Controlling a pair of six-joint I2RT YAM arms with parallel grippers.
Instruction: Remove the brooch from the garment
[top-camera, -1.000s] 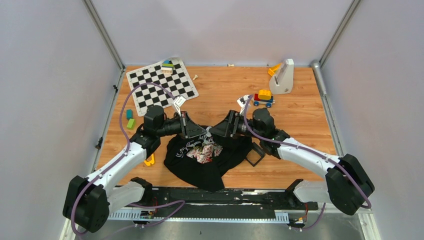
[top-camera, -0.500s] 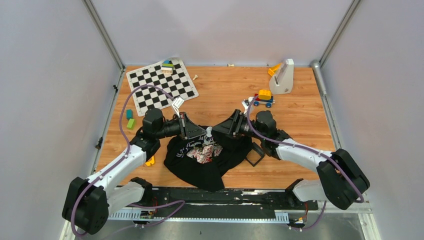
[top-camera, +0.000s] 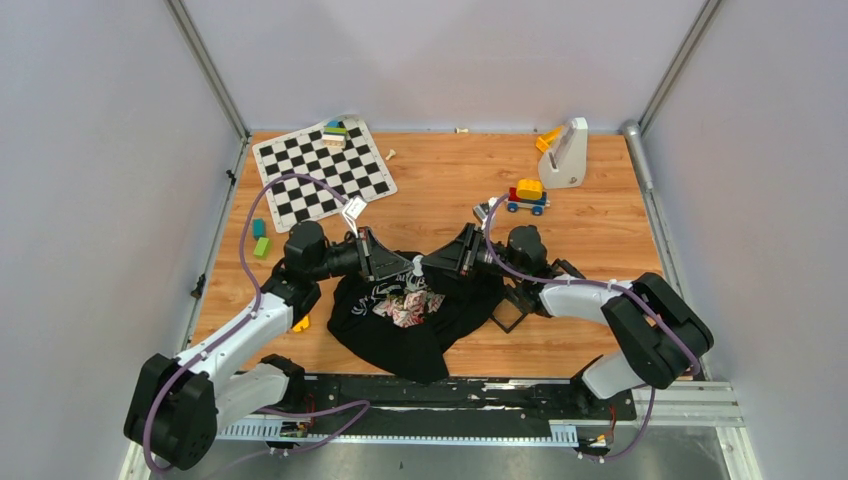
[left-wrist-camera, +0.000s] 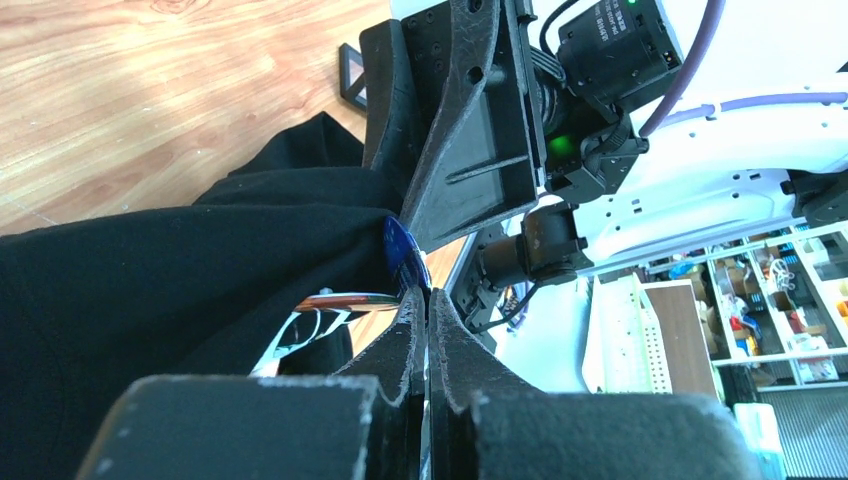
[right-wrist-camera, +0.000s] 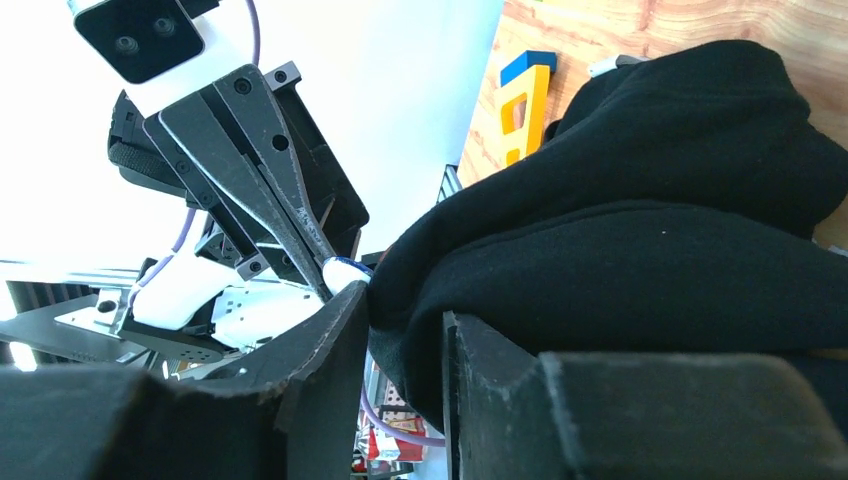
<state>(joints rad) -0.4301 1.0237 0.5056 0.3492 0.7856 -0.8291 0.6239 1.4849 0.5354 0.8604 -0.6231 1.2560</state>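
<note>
The black garment (top-camera: 405, 315) with a printed front lies bunched on the wooden table between the arms. The brooch (left-wrist-camera: 403, 255), a small blue disc, sits at the garment's raised edge; in the top view it shows as a pale spot (top-camera: 417, 264). My left gripper (left-wrist-camera: 426, 295) is shut with its tips on the brooch's edge; it also shows in the top view (top-camera: 392, 264). My right gripper (right-wrist-camera: 405, 330) is closing on a fold of the garment (right-wrist-camera: 620, 250) right beside the brooch (right-wrist-camera: 345, 268); it also shows in the top view (top-camera: 440, 263). The two grippers face each other, almost touching.
A black square frame (top-camera: 510, 310) lies by the garment's right side. A chessboard (top-camera: 322, 170) with stacked blocks lies at the back left. A toy car (top-camera: 527, 195) and a white stand (top-camera: 567, 152) are at the back right. A yellow piece (top-camera: 300, 322) and green blocks (top-camera: 259, 238) lie at the left.
The right arm has folded in, its forearm swinging farther back and to the left. The right gripper has partly closed and the pale brooch now shows between the grippers' tips.
</note>
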